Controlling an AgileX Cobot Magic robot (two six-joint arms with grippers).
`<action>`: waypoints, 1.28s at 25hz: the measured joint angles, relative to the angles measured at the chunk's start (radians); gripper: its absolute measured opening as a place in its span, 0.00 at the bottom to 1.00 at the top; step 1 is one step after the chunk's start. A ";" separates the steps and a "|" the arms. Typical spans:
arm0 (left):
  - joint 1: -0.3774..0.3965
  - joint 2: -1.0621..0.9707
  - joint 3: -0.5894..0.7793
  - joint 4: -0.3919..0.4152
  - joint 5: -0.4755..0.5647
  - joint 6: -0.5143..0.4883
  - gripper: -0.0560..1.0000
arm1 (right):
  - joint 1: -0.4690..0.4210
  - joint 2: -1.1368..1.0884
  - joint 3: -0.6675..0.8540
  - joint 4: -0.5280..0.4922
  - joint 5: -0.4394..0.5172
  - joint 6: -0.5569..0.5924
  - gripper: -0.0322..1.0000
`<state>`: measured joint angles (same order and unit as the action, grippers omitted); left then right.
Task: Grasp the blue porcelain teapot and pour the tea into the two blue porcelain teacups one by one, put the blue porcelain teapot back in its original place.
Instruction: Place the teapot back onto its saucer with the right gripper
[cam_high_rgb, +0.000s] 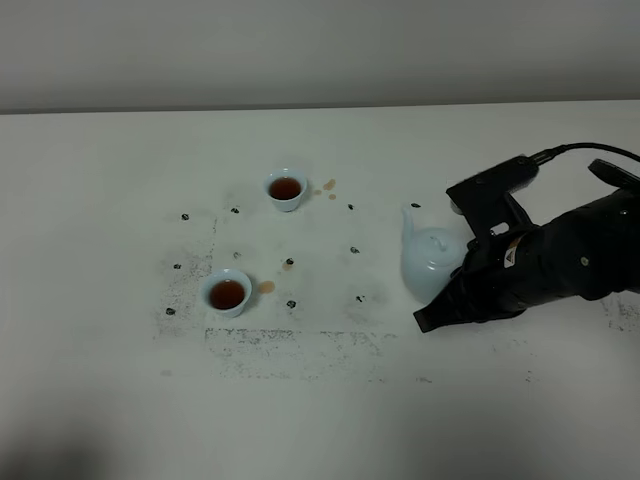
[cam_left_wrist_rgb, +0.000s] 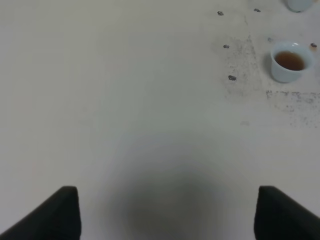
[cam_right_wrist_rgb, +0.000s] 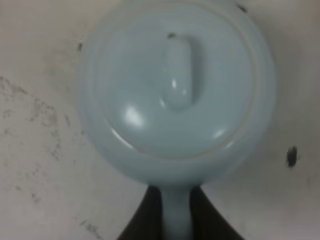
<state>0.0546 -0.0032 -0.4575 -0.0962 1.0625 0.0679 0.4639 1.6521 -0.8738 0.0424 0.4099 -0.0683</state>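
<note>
**Setting Down the Teapot: Release Step**

The left gripper (cam_left_wrist_rgb: 167, 212) hangs over bare table (cam_high_rgb: 100, 420) at the near left, jaws spread wide, holding nothing.

The near teacup (cam_high_rgb: 227, 293) and the far teacup (cam_high_rgb: 286, 189) each hold dark tea, so pouring appears complete; the remaining step is likely the return and release.

The right gripper (cam_right_wrist_rgb: 176, 210) is clamped on the straight side handle of the blue porcelain teapot (cam_high_rgb: 432, 262), which sits at the right of the table, upright or nearly so, well apart from both cups.

Procedure: confirm the base rests flat before opening the jaws. Open slowly, then withdraw along the handle line to avoid tipping the pot.

Appearance: pale sky-blue glaze, round body, elongated lid knob, short spout pointing far-left. Small tea spots mark the table beside each cup.
</note>
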 joint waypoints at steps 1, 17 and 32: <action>0.000 0.000 0.000 0.000 0.000 0.000 0.70 | 0.000 0.008 -0.003 -0.017 -0.002 0.009 0.07; 0.000 0.000 0.000 0.000 0.000 -0.002 0.70 | 0.000 0.122 -0.009 -0.102 -0.057 0.040 0.07; 0.000 0.000 0.000 0.000 0.000 -0.002 0.70 | -0.019 0.142 -0.009 -0.157 -0.104 0.044 0.07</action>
<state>0.0546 -0.0032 -0.4575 -0.0962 1.0625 0.0660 0.4450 1.7941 -0.8833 -0.1144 0.3060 -0.0246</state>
